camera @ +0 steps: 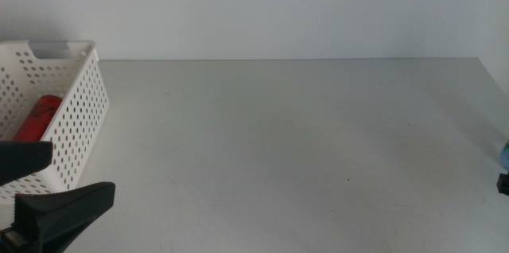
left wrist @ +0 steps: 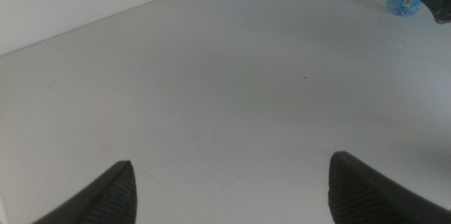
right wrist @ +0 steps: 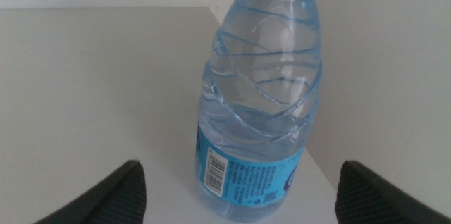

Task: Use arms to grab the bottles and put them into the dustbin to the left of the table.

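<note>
A red can [camera: 38, 118] already lies in the white perforated dustbin [camera: 79, 126] at the table's [camera: 278, 142] left end, so part of the job looks done. The small blue-capped water bottle [right wrist: 257, 104] stands upright near the table's far right edge (barely visible in the middle view), between the spread, empty jaws of the right gripper [right wrist: 239, 196], not yet clamped. The left gripper [left wrist: 232, 192] hangs open and empty beside the dustbin; no tea bottle shows.
</note>
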Motion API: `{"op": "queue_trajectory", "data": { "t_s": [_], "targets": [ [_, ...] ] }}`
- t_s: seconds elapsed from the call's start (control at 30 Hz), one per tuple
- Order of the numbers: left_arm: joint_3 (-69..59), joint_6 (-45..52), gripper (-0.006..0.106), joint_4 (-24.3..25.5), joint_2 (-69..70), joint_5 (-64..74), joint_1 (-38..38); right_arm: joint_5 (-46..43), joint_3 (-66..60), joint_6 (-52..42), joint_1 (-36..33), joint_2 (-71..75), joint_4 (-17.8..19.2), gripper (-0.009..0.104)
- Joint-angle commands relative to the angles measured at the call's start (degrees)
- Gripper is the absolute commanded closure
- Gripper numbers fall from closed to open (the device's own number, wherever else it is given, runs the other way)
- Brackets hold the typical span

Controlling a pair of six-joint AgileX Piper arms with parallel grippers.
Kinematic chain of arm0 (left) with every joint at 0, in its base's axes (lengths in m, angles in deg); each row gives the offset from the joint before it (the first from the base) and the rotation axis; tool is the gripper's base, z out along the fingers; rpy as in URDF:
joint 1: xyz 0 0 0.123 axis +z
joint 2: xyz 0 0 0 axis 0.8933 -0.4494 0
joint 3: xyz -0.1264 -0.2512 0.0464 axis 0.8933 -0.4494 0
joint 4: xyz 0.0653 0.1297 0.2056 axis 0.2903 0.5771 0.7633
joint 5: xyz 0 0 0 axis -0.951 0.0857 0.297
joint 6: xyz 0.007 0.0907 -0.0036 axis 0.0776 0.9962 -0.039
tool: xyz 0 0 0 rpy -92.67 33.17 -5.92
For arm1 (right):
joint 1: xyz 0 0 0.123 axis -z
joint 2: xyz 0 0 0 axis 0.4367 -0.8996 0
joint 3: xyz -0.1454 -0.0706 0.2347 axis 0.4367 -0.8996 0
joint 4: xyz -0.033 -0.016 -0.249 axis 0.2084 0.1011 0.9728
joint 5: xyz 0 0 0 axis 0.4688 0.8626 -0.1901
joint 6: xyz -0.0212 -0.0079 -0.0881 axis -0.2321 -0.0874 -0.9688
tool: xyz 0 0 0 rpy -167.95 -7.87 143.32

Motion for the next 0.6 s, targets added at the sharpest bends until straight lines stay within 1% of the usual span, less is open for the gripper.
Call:
{"op": "queue_trajectory", "data": {
  "t_s": [0.0,0.13,0.33,0.57],
  "targets": [
    [1.6,-0.6,0.008,0.0,-0.3,-4.3,-0.4,-11.1,2.6,-0.7,0.3,-0.7,-0.4,0.001],
    [1.6,-0.6,0.008,0.0,-0.3,-4.3,-0.4,-11.1,6.1,-0.7,0.3,-3.9,-1.0,0.001],
    [1.6,-0.6,0.008,0.0,-0.3,-4.3,-0.4,-11.1,10.1,-0.8,0.3,-6.6,-5.2,0.001],
    [1.6,-0.6,0.008,0.0,-0.3,-4.3,-0.4,-11.1,14.8,-1.0,0.3,-9.3,-5.3,0.001]
  ]
}}
